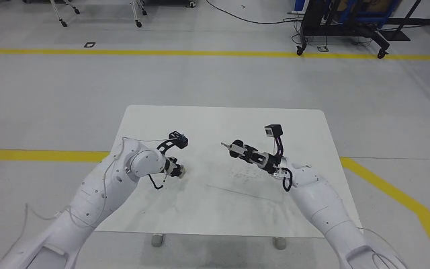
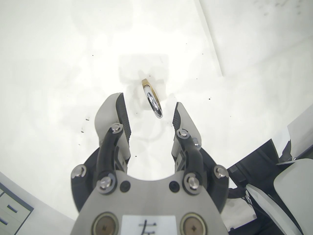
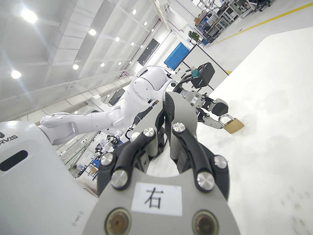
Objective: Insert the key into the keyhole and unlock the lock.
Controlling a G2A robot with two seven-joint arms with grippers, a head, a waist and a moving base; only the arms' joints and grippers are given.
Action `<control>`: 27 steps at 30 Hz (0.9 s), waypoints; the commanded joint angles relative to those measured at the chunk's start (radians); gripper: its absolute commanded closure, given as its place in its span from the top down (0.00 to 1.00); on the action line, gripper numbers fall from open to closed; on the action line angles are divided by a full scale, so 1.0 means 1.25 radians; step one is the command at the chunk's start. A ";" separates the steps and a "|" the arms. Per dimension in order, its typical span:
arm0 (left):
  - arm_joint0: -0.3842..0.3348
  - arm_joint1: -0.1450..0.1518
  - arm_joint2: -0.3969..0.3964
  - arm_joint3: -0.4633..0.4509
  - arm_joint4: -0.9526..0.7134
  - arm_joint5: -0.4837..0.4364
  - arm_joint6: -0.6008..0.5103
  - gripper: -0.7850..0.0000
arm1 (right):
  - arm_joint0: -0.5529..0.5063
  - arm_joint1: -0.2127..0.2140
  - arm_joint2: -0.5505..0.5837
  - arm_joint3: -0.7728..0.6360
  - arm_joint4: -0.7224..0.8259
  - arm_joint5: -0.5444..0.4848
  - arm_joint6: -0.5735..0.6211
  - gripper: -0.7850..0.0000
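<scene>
Left wrist view has the left gripper spread wide, its 2 fingers flanking the chrome shackle of the brass padlock without touching it. The padlock rests on the white table and looks small, dense, rigid and slick, so its flat brass body seems a surer hold than the rounded shackle. Farther across, well apart, the right gripper is clenched on what seems the key, a thin, stiff sliver apt to twist; dark scuffs mark the tabletop, and the left fingers may crowd the keyhole, which I cannot make out.
</scene>
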 commanded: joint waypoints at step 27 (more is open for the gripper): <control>0.002 -0.018 -0.069 0.031 -0.126 -0.042 0.091 0.00 | 0.000 0.000 0.000 0.000 0.000 0.000 0.000 0.00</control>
